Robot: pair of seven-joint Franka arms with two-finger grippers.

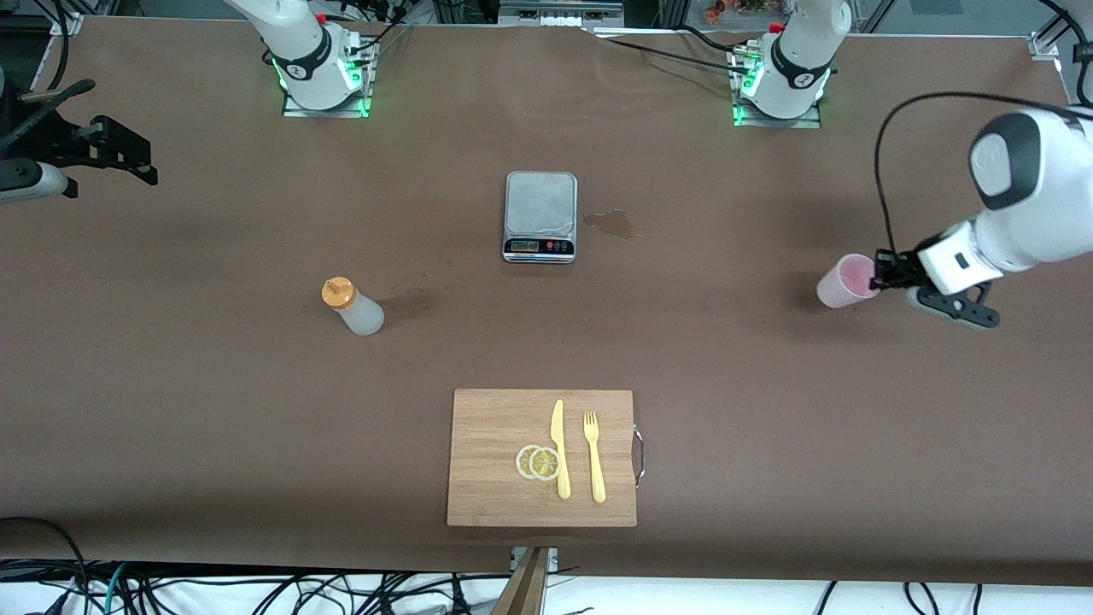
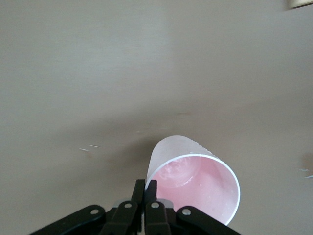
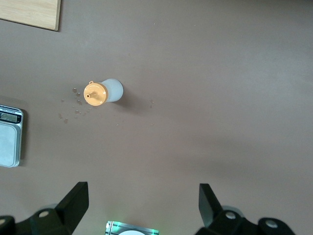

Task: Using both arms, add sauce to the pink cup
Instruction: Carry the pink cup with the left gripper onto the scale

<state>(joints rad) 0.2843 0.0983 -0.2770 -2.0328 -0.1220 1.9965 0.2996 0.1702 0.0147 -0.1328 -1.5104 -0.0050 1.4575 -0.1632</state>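
Left gripper [image 1: 878, 275] pinching pink cup [image 1: 844, 282] rim, scale [image 1: 540, 215], cutting board [image 1: 541, 457] mid-table

The right gripper [image 3: 142, 205] hangs high over the brown table [image 3: 220, 98], its two black fingers [image 3: 73, 200] spread wide with nothing between them. Below stands the frosted-white squeeze bottle of sauce [image 3: 102, 92], orange nozzle cap up. A silver kitchen scale [image 3: 9, 137] and a wooden cutting board corner [image 3: 32, 12] sit at the edges.
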